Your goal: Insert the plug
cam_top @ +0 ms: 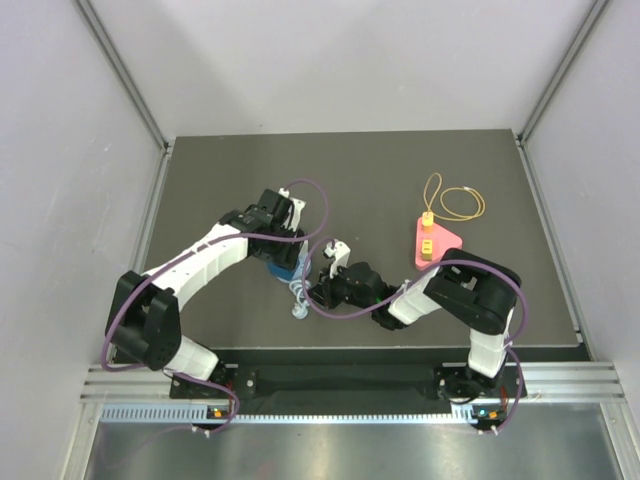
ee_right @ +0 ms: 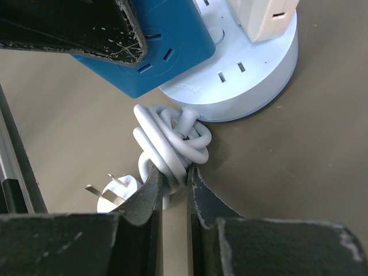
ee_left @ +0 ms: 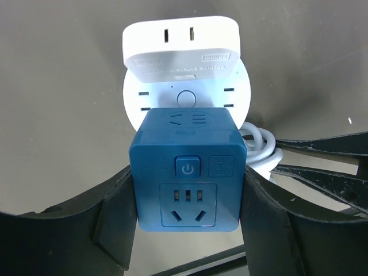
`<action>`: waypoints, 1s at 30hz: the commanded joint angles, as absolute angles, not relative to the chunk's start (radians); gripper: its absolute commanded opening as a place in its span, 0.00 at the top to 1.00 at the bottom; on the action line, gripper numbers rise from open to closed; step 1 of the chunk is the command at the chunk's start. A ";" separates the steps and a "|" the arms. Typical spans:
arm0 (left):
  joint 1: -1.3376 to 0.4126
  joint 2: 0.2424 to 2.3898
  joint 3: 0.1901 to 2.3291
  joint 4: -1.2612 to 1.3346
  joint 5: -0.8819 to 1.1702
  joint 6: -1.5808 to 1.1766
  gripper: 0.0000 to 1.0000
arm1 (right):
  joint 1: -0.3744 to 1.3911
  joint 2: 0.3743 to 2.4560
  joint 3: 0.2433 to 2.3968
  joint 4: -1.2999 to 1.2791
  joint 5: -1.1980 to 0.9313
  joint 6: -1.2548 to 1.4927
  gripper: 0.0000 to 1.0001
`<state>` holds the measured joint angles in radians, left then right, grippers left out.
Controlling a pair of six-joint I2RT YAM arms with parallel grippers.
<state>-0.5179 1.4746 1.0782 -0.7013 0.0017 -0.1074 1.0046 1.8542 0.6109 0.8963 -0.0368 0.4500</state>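
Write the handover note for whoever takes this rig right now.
Left tool: closed on the sides of the blue cube adapter, holding it against the round white socket base.
Right tool: shut on the knotted white cable, beside its plug, which lies on the table with its pins bare.
A white adapter also sits on the base.
Done: both pieces gripped.
Left: the cable's plug is in no socket. Whether the cube is seated cannot be told, so check it.

White plug (ee_right: 115, 200) loose; cable (ee_right: 172, 141) coiled beside blue cube (ee_left: 187, 172).
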 commanded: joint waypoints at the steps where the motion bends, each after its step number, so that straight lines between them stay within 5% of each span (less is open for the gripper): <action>1: -0.517 1.463 1.058 -0.686 0.025 -0.135 1.00 | 0.999 1.853 0.629 0.871 -0.055 0.446 1.00; 23: -0.520 1.531 0.965 -0.623 0.026 -0.175 0.99 | 0.999 1.839 0.632 0.873 -0.063 0.469 0.97; 27: -0.519 1.519 0.997 -0.672 -0.029 -0.170 0.74 | 0.999 1.836 0.632 0.874 -0.071 0.477 0.80; 30: -0.520 1.491 1.034 -0.699 -0.040 -0.163 0.66 | 0.997 1.829 0.634 0.876 -0.075 0.476 0.67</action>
<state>-0.5163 1.4776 1.0122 -0.6220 -0.0143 -0.1558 1.0042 1.8542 0.6113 0.8841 -0.0486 0.4808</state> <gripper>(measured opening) 0.663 0.302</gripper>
